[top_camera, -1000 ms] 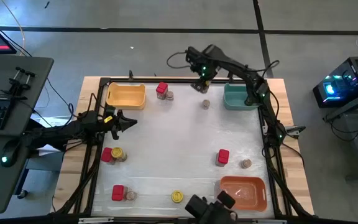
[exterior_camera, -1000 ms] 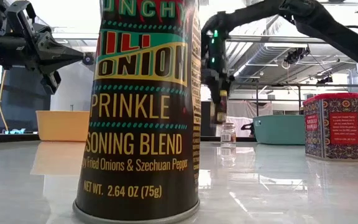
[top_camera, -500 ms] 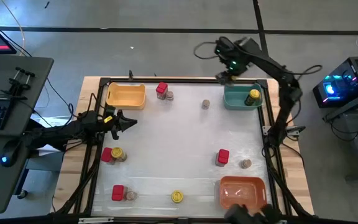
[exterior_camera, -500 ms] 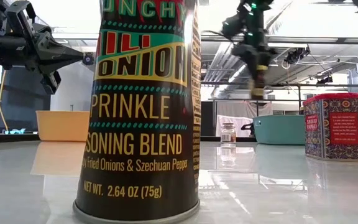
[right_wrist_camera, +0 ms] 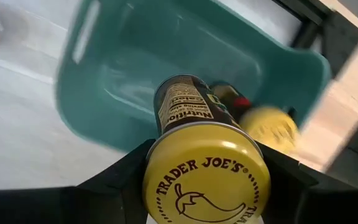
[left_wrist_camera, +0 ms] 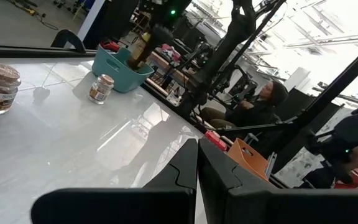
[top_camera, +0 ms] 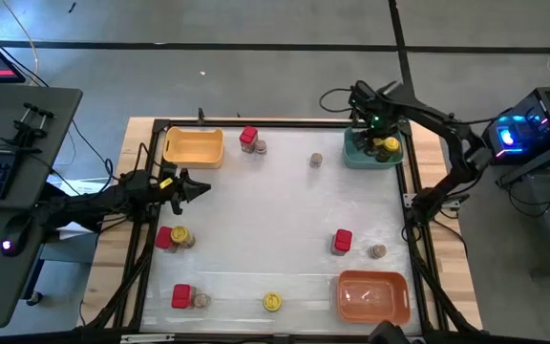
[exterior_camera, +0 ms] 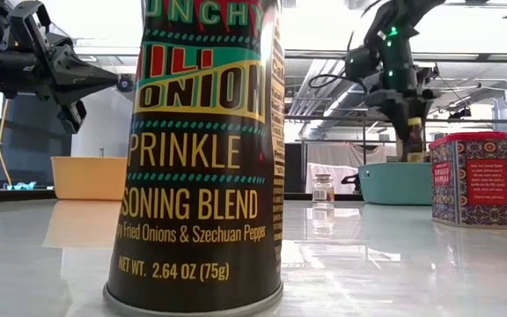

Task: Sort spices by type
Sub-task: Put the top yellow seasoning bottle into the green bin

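Right arm swung over teal tray (top_camera: 355, 153); fingers (right_wrist_camera: 114, 180) grasp yellow-lidded jar (right_wrist_camera: 205, 171). Left fingers (left_wrist_camera: 191, 168) clenched, idle. Next: lower, release.

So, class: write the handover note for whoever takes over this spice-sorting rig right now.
Right tool: shut on a yellow-lidded jar, held over the teal tray, which already has one yellow-lidded jar in it.
Left tool: shut, empty, waiting at the table's left edge.
Yellow tray and orange tray: nothing in them.
Left: release this jar, then sort the red boxes, small brown jars and remaining yellow-lidded jars on the table.
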You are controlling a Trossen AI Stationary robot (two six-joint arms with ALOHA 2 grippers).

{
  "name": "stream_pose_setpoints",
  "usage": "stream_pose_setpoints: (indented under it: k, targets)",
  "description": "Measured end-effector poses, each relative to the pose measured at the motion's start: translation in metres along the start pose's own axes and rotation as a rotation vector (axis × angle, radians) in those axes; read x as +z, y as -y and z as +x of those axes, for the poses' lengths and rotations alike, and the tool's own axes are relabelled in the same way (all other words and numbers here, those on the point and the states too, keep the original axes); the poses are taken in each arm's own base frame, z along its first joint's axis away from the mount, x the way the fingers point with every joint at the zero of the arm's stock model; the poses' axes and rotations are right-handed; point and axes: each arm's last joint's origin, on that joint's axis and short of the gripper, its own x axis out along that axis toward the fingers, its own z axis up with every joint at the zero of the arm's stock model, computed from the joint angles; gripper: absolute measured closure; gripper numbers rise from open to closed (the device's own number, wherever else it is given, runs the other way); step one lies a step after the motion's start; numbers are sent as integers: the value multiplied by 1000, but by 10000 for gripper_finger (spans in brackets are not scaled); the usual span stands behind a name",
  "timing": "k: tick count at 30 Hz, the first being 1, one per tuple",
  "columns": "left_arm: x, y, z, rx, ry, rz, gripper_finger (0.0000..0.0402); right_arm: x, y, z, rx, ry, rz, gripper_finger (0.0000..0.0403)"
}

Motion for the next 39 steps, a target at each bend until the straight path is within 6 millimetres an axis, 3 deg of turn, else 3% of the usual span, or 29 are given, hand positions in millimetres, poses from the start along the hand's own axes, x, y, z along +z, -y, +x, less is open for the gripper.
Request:
stream_pose_setpoints:
  k: [13,19,25,39]
  targets:
    - [0,0,0,0,-1,0,401,1,9,30,15,-17,72,188]
    - [0,0,0,0,-1,0,401,3,8,32,31,3,51,188]
    - [0,0,0,-1,0,0,401,3,8,32,34,2,36,154]
    - [0,0,0,0,-1,0,401,3,11,39,58,-3,46,158]
